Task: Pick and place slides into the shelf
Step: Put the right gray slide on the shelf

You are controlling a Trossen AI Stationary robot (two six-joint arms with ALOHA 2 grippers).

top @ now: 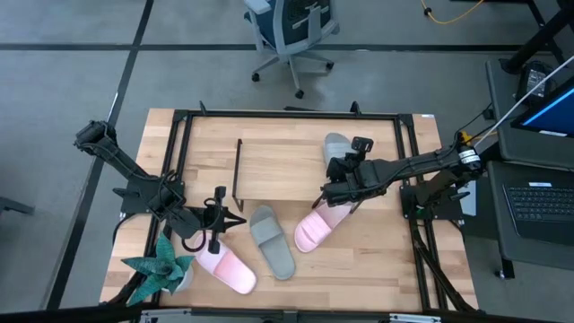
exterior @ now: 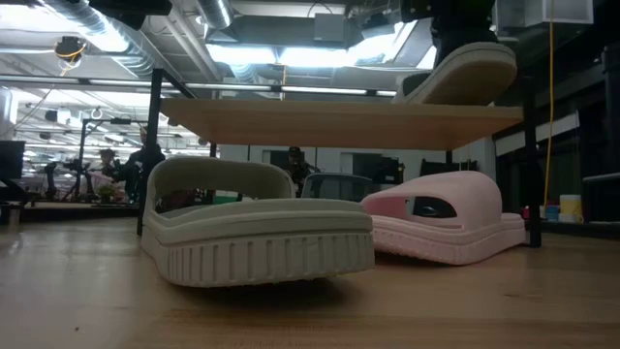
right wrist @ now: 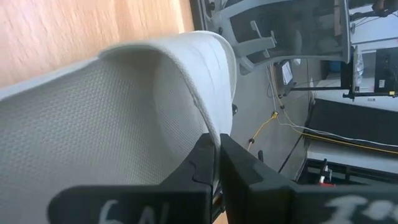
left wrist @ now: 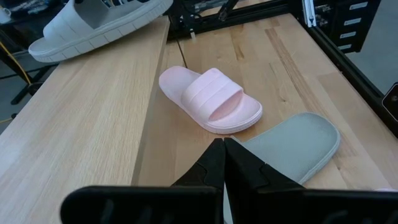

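Right gripper [top: 334, 184] pinches your grey-green slide's [top: 338, 146] strap, tilted over the shelf [top: 287, 166] board's right end. Low view alone shows nothing under the board. Left gripper [top: 218, 218] pressed together.

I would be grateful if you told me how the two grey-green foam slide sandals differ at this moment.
The grey-green foam slide sandal over the shelf is held by the right gripper, jaws shut on its strap; the grey-green foam slide sandal on the tabletop is held by nothing. The first is tilted above the light wooden shelf board; the second rests flat in front of the shelf. Both share colour and shape.
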